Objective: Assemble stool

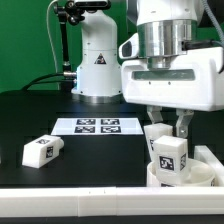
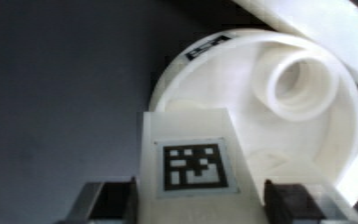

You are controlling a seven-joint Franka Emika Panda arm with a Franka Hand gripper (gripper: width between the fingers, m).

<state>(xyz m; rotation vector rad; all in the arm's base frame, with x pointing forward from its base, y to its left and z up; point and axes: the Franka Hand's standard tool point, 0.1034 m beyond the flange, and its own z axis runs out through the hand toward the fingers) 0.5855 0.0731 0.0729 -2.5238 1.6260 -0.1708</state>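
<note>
White plastic leg (image 1: pixel 168 158) is held upright in gripper (image 1: pixel 167 138), jaws narrowed on its sides, within rim of seat (image 1: pixel 205 172) at exterior view's right. Leg-fitting step judged in hand — leg already in round socket (image 2: pixel 309 85), turning needed to screw it in. Second leg (image 1: pixel 42 150) seen lying on table (image 1: pixel 100 165).

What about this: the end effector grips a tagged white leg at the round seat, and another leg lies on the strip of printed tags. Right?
Not quite. The end effector does grip a tagged leg at the seat, but the loose leg lies on the black table, to the exterior view's left of the marker board, not on it; the exterior view shows this.
</note>
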